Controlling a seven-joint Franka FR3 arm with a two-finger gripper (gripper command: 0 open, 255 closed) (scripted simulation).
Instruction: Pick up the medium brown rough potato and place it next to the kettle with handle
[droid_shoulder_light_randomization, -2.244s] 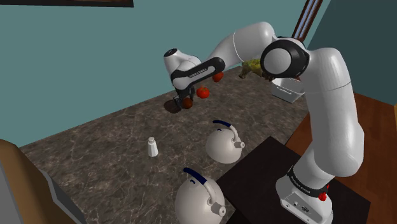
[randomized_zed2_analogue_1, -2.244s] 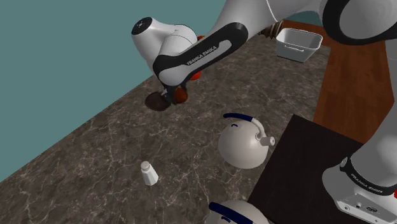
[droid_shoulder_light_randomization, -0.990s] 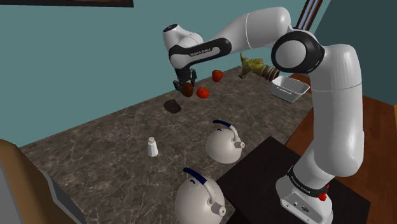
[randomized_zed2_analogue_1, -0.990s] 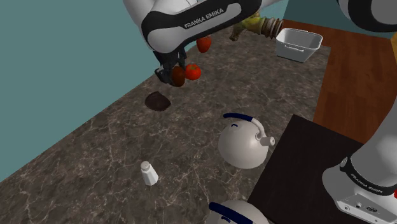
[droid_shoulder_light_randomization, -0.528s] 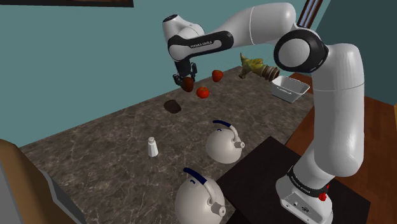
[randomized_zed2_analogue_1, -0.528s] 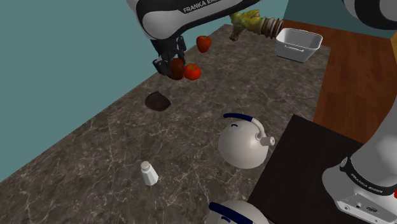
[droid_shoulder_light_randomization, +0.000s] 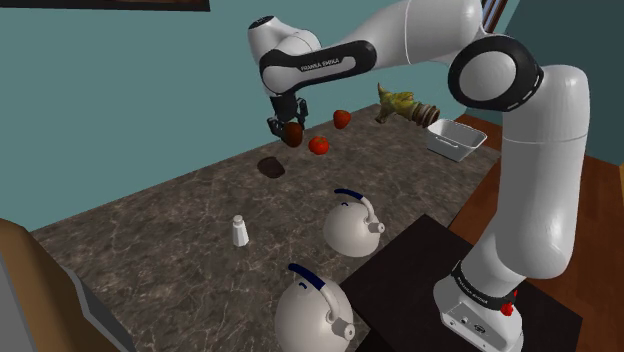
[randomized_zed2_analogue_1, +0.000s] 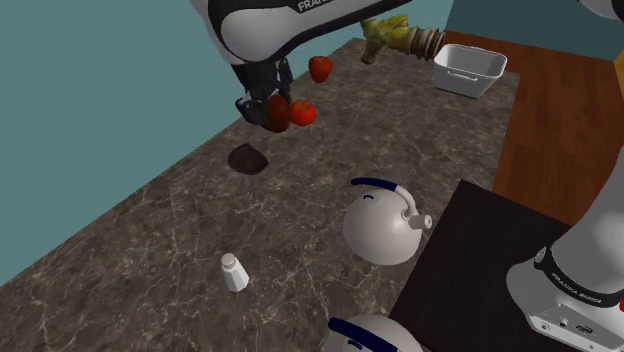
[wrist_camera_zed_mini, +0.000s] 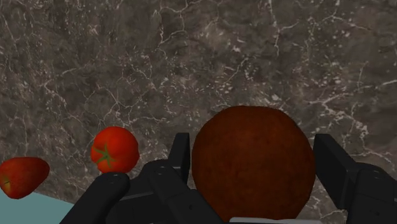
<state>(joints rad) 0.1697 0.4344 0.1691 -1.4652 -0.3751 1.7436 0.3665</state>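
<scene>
Wrist view first: found the end effector (wrist_camera_zed_mini: 254, 153) clenched on the dark reddish-brown potato (wrist_camera_zed_mini: 253, 175), one black finger against each flank, across its widest part. Placed it, by the shoulder view, in the air above the table (droid_shoulder_light_randomization: 170, 240), near a red tomato (droid_shoulder_light_randomization: 319, 145) and well apart from the nearer white kettle (droid_shoulder_light_randomization: 350, 228) and the second kettle (droid_shoulder_light_randomization: 312, 315). Judged it firm, moderately heavy, not fragile; expect fair friction, yet some risk of pivoting between the pads owing to the rounded form. Recommend holding across the middle. Read the outline as nearly round here, slightly longer along the fingers in the second exterior view; took the long axis as pointing roughly down toward the table.
</scene>
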